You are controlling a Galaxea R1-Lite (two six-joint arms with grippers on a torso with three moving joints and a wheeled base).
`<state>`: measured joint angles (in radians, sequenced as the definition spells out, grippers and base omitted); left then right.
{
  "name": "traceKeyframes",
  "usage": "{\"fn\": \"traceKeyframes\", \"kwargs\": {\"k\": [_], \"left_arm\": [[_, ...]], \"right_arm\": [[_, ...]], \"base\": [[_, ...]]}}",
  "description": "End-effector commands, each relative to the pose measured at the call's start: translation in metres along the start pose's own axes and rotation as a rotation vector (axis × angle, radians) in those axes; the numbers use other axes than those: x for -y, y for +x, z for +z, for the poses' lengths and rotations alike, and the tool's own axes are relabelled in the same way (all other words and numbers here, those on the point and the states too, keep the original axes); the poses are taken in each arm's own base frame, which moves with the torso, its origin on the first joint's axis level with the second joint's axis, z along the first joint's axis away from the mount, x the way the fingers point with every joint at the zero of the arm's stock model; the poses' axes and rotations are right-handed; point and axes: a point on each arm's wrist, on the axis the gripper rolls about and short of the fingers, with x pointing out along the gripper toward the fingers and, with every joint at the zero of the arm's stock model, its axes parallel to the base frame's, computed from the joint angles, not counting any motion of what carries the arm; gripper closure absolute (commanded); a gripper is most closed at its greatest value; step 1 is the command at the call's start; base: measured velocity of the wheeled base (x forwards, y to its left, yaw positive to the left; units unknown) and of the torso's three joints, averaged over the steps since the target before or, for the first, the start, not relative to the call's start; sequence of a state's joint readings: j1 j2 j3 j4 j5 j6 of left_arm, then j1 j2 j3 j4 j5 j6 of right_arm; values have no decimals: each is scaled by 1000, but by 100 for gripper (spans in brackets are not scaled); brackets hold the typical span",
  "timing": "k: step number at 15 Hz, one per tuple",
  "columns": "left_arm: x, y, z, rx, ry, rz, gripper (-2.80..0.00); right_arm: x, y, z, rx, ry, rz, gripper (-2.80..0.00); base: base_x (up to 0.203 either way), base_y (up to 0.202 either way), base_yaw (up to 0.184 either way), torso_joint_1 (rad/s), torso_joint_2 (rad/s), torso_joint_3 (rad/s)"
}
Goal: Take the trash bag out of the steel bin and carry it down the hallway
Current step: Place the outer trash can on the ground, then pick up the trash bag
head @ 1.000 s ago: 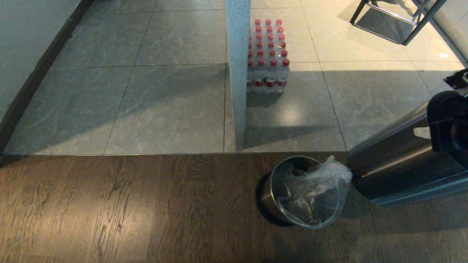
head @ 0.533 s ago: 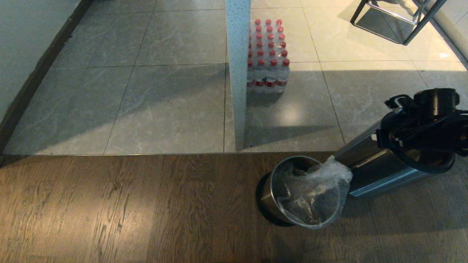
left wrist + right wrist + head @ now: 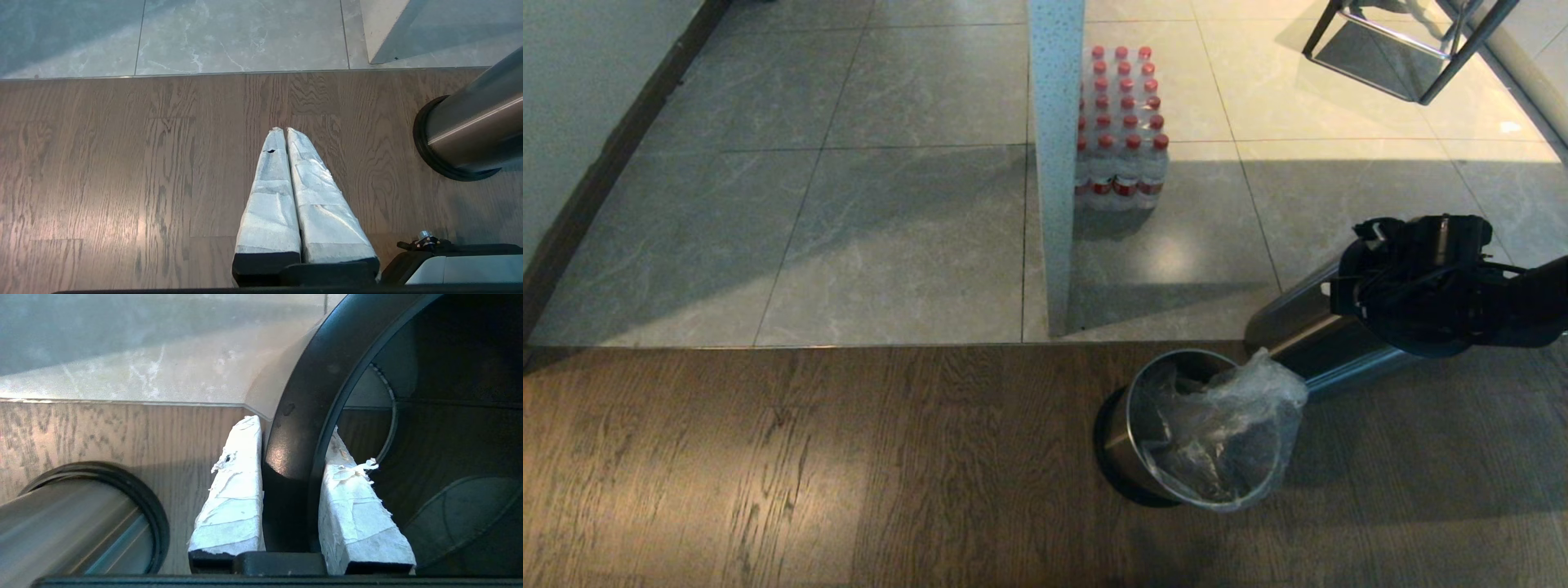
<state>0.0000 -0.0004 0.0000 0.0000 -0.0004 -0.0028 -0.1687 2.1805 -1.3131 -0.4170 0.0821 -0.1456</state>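
Your steel bin point(image 3: 1131, 441) sits on the wood floor point(image 3: 809, 465), trash bag point(image 3: 1225, 433) inside; bottle pack point(image 3: 1123, 131) behind it, beside the pillar point(image 3: 1055, 163).

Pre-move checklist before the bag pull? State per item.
1. Rim of steel bin bare of any ring: ok.
2. Right gripper free to take the bag: not ok, it is shut on the black rim of a tall steel cylinder, to the right of the bin.
3. Cylinder resting on the floor, safe to release: cannot tell.
4. Trash bag edge reachable: ok, loose plastic is bunched above the rim on the right arm's side.
5. Left gripper clear of the bin: ok, shut and empty over the wood floor.
6. Tiles ahead clear: not ok, a bottle pack sits beside a white post.
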Motion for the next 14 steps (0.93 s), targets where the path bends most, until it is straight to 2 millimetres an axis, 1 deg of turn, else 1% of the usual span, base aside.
{"fn": "traceKeyframes", "kwargs": {"k": [1,2,3,5,7,8,10,12,13,14], "left_arm": [[0,0,0,0,0,0,0],[0,0,0,0,0,0,0],[0,0,0,0,0,2,0],[0,0,0,0,0,0,0],[0,0,0,0,0,-1,0],[0,0,0,0,0,0,0],[0,0,0,0,0,0,0],[0,0,0,0,0,0,0],[0,0,0,0,0,0,0],[0,0,0,0,0,0,0]], "right_arm": [[-1,-12,3,2,-3,11,0],[-1,-21,7,15,-4,32,0],[-1,-28,7,16,-8,59,-280],[-2,-35,5,18,-18,64,-280],[-1,-38,10,41,-22,63,-280],[0,-42,15,56,-24,60,-280],[3,-55,26,103,-32,47,-280],[3,-76,38,148,-36,41,-280],[2,-89,42,164,-36,48,0],[-1,-104,44,176,-37,75,0]], "base": [[0,0,0,0,0,0],[0,0,0,0,0,0],[0,0,0,0,0,0],[0,0,0,0,0,0],[0,0,0,0,0,0],[0,0,0,0,0,0],[0,0,0,0,0,0],[0,0,0,0,0,0],[0,0,0,0,0,0],[0,0,0,0,0,0]]}}
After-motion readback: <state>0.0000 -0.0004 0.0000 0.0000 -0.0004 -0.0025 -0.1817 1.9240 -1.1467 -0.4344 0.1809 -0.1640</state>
